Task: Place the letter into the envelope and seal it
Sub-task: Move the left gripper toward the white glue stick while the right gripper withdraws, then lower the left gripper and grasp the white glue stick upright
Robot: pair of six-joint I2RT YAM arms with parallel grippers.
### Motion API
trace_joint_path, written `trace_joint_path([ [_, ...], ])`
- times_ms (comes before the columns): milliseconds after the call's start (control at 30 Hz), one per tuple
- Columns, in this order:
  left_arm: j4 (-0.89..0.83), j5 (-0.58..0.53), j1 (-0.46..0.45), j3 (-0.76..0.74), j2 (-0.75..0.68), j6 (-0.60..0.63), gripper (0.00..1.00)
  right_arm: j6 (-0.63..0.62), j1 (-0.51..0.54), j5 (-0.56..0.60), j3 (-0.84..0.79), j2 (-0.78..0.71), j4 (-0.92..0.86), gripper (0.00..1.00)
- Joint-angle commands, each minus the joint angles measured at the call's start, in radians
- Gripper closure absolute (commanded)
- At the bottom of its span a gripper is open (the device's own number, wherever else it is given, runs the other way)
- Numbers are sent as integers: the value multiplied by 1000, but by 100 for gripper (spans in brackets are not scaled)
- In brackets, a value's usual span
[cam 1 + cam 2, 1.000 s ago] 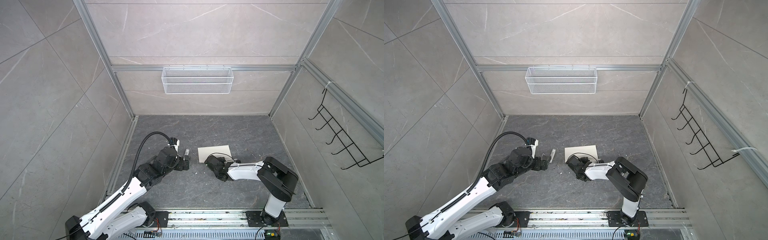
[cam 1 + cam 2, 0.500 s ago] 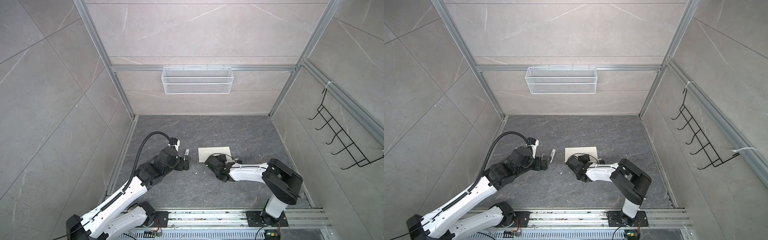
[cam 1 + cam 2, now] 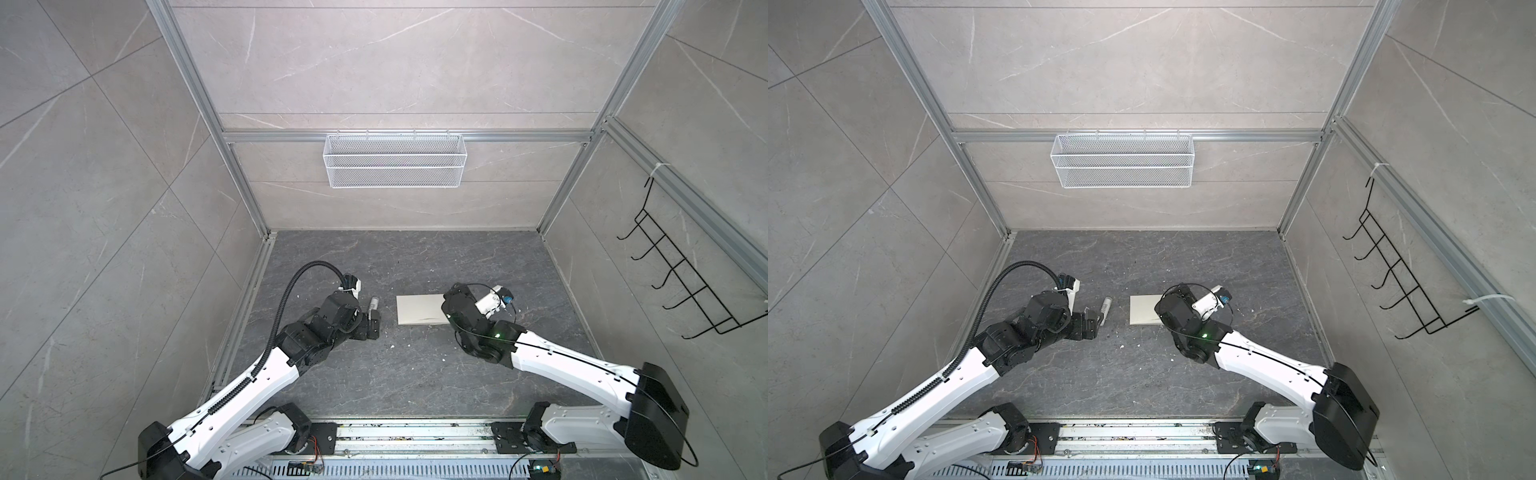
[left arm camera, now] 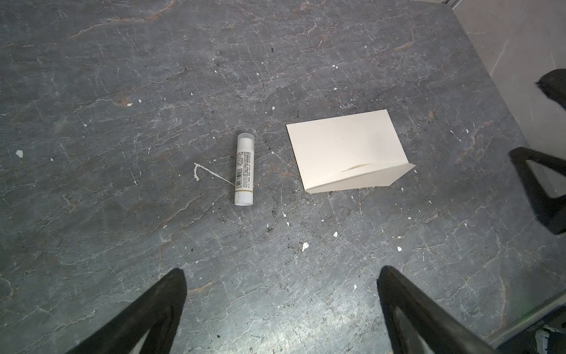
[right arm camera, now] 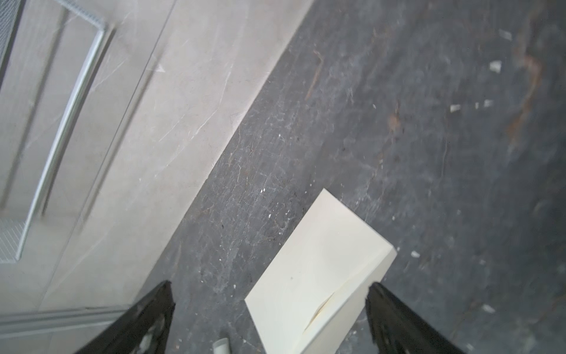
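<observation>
Both tools stood spread and empty: the left gripper (image 4: 281, 271) short of the envelope (image 4: 343, 147), the right gripper (image 5: 269, 284) poised over its end. The letter was nowhere in sight (presumably tucked inside). The risk appeared to lie in the cream envelope's flap, whose long edge stood slightly proud with a small buckle. Unpressed, it could spring open, or a finger could snag it and skid the light, smooth paper across the table (image 4: 122, 76), dark veined stone flecked with white crumbs. Beside the envelope lay a glue stick (image 4: 244, 171), a round white tube apt to roll. Well beyond the envelope hung a white wire basket (image 3: 395, 166).
</observation>
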Motion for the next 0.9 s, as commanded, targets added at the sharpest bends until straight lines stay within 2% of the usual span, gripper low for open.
trace_joint_path([
  [0,8,3,10,42,29,20,0,-474,-48,-148,79,-38,-61,1],
  [100,8,19,19,55,71,25,0,-699,-109,-329,147,-29,-102,1],
  [167,3,38,33,68,100,25,0,-804,-142,-437,190,-7,-147,1],
  [300,-11,88,72,95,167,21,1,-942,-202,-627,211,20,-175,1],
  [433,-25,120,105,117,232,23,3,-983,-254,-770,215,68,-181,1],
  [633,-30,165,151,143,345,32,9,-953,-272,-805,146,73,-122,1],
  [867,-26,153,162,214,505,90,15,-920,-284,-813,72,39,-64,1],
])
